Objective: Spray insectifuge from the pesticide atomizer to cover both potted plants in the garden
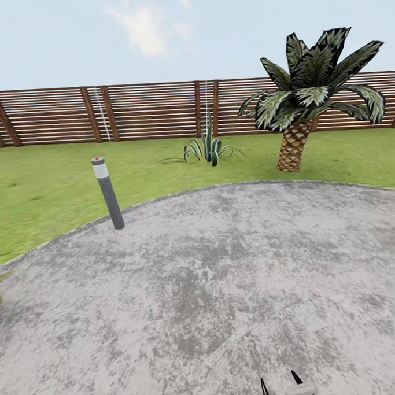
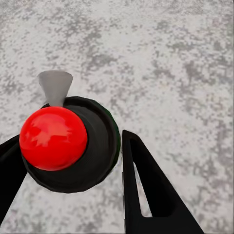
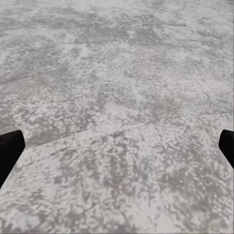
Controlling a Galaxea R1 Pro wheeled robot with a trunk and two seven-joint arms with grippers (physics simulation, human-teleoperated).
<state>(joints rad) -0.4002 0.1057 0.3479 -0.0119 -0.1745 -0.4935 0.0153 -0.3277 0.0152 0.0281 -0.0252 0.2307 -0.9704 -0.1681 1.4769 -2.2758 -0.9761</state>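
- Now my left gripper (image 2: 68, 141) is closed around the pesticide atomizer (image 2: 100, 146).
- My left wrist view looks down on its round black body. It has a shiny red ball on it and a small grey piece sticking out past the ball.
- One of my black fingers (image 2: 151, 190) is pressed to one side of the black body, and the other finger is on the other side.
- So the atomizer is in my left gripper, held up above the patio (image 1: 225, 277).
- My right gripper (image 3: 117, 146) is open wide. Its two black fingertips sit at the far edges of the right wrist view, with just grey patio between them.
- From my head view, both grippers peek in at the near edge of the patio.
- The patio is big, round, grey and spotty.
- A grey bollard (image 1: 108, 193) with a red dot on top stands tilted at the far left edge of the patio.
- Green lawn (image 1: 41, 194) goes around the patio.
- A spiky green plant (image 1: 207, 148) grows on the lawn past the patio. I cannot tell if it has a pot.
- A palm (image 1: 308, 93) with a bumpy brown trunk stands past the patio's far right side.
- A brown slatted fence (image 1: 146, 110) runs along behind the lawn, far from the patio.
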